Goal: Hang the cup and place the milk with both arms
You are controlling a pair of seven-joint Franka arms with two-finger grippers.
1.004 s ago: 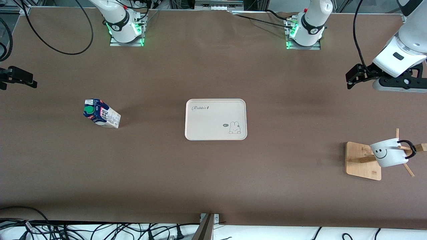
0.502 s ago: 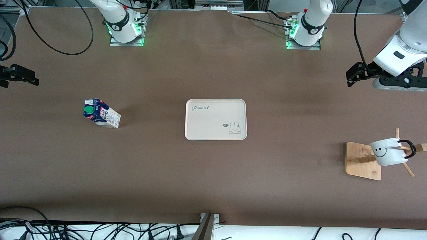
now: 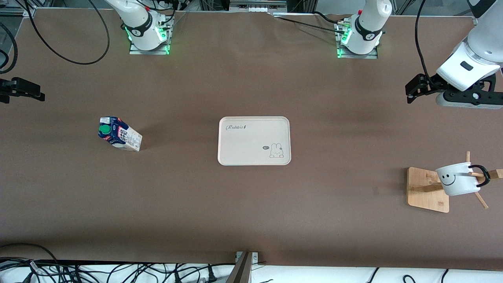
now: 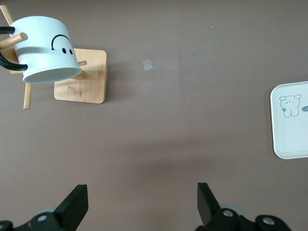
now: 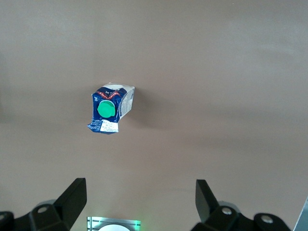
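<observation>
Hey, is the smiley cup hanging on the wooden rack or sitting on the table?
Hanging. The cup is tilted sideways above the wooden rack, with a peg through its black handle; no gripper touches it.

The setting is a robotics laboratory: two arm bases [image 3: 147,37] are bolted along one edge of a brown-covered table [image 3: 251,220], and loose black cables [image 3: 118,271] crowd the opposite edge.
</observation>
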